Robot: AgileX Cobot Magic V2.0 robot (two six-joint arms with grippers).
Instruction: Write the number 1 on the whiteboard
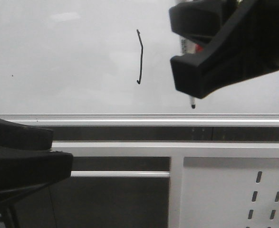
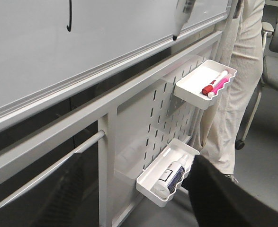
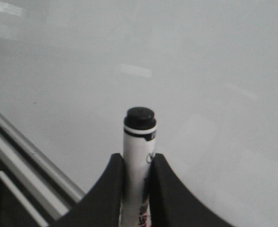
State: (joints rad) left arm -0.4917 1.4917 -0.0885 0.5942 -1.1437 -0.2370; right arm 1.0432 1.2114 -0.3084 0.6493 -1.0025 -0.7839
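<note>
The number 1 point(image 1: 140, 57) is a thin black near-vertical stroke with a small hook at its bottom, drawn on the whiteboard point(image 1: 58, 61). My right gripper point(image 1: 187, 47) is shut on a white marker point(image 1: 192, 101), whose black tip points down near the board's lower frame, to the right of the stroke. The right wrist view shows the gripper point(image 3: 139, 165) clamping the marker point(image 3: 139, 137) in front of the whiteboard point(image 3: 200, 71). My left gripper point(image 1: 25, 152) is open and empty, low at the left below the board. The left wrist view shows the stroke's hook point(image 2: 68, 21) and the marker tip point(image 2: 175, 36).
Below the board's silver frame point(image 1: 129, 118) is a white perforated panel point(image 2: 162, 109). It carries an upper tray point(image 2: 195, 100) with red and pink markers and a lower tray point(image 2: 150, 187) with a spray bottle point(image 2: 174, 172). A person in beige trousers point(image 2: 238, 94) and a chair point(image 2: 276, 61) are at the right.
</note>
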